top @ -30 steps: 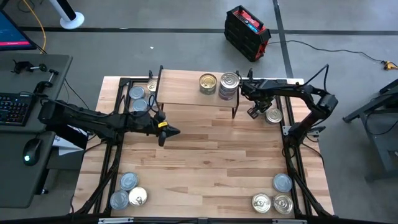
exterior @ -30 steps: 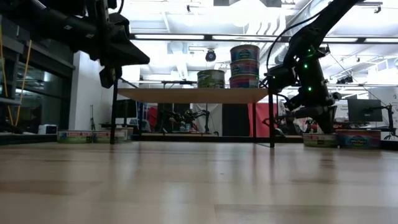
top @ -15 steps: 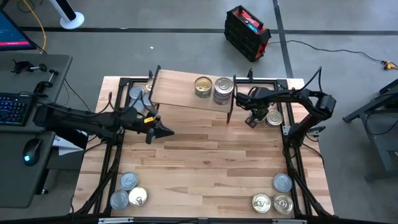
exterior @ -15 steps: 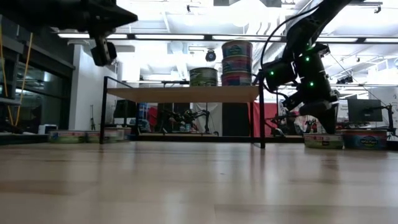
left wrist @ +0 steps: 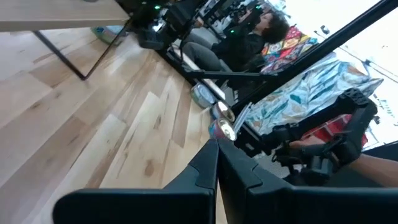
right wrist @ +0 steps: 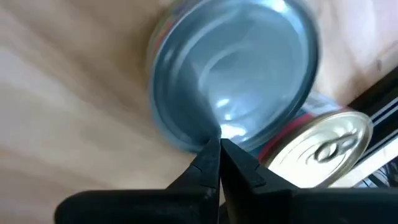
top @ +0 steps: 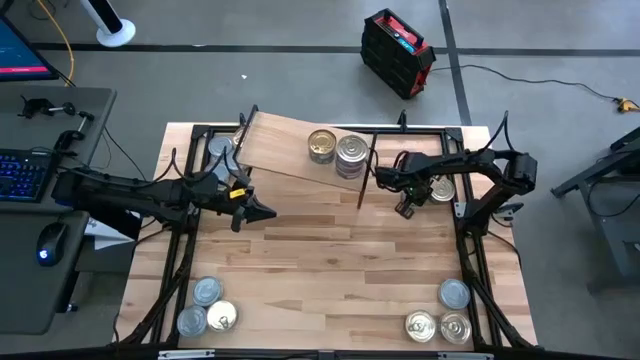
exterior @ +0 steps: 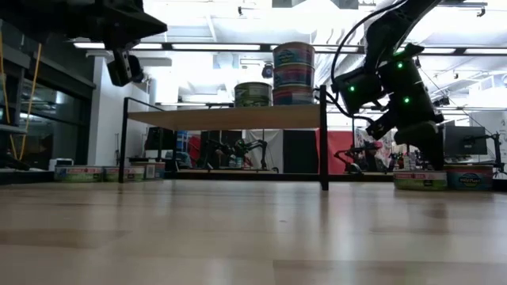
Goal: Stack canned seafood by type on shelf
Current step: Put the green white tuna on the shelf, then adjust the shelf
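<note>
The shelf (top: 285,150) stands askew at the table's far side. It carries a gold-lidded tin (top: 321,145) and a stack of silver-lidded tins (top: 351,152). My right gripper (right wrist: 217,144) is shut and points steeply down. It stands just right of the shelf's right legs (exterior: 323,134), over a silver-lidded tin (right wrist: 236,68) that lies on the table beside a gold-lidded one (right wrist: 323,149). The right arm's wrist (top: 385,180) is against the shelf's right end. My left gripper (top: 270,212) is shut with nothing in it, raised over the table's left middle. My right gripper's shut fingertips (right wrist: 211,155) stand over the near rim of the silver-lidded tin (right wrist: 205,134), coming from above at a slant. I cannot tell whether they touch it. The tin rests flat on the table.
More tins lie by the far left corner (top: 220,150), at the near left (top: 205,292) and at the near right (top: 455,293). Black frame rails (top: 470,250) run along both table sides. A person sits beyond the table in the left wrist view (left wrist: 261,31).
My right gripper has swept toward the table's near side, staying shut. The shelf has slid left and turned, its right end swinging nearer, and its tins have ridden along upright. My left gripper has drawn back toward the left edge and risen.
</note>
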### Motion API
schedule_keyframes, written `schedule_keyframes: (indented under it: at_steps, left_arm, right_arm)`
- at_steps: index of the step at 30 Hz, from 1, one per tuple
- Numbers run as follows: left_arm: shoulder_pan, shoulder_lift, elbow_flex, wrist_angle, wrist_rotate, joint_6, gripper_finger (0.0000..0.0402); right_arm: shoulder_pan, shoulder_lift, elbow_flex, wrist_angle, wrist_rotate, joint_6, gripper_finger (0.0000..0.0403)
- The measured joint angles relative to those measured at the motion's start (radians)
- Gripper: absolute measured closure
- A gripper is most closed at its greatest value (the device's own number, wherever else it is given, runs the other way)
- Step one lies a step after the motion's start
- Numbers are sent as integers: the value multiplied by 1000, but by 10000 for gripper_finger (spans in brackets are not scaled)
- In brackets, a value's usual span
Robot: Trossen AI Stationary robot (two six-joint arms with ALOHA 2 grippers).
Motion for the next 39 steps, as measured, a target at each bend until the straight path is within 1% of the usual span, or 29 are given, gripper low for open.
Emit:
schedule_keyframes:
  at_steps: [4, 9, 14, 17, 21, 25, 30, 35, 37, 39]
  left_arm:
    - [0, 0, 0, -17, -19, 0, 402]
    - [1, 0, 0, -39, -65, 0, 401]
    - [1, 0, 0, -43, -81, 36, 402]
    - [1, 0, 0, -43, -98, 46, 401]
    - [1, 0, 0, -43, -109, 52, 401]
    - [1, 0, 0, -42, -109, 51, 401]
    - [1, 0, 0, -40, -108, 51, 401]
    - [1, 0, 0, -38, -105, 52, 402]
    - [1, 0, 0, -38, -105, 60, 402]
    - [0, 1, 0, -38, -105, 74, 401]
  right_arm:
    - [50, 0, -10, -17, -24, 45, 403]
    - [133, 0, -76, -11, -116, 123, 403]
    - [247, -2, -134, 14, -195, 211, 403]
    - [318, 2, -136, 87, -220, 264, 403]
    - [393, 0, -115, 193, -259, 294, 403]
    - [452, 0, -69, 243, -255, 368, 403]
    - [529, 0, 26, 202, -253, 361, 403]
    - [609, 0, 154, 119, -244, 401, 403]
    - [643, 0, 204, 68, -236, 452, 403]
    - [680, -1, 239, -24, -229, 532, 403]
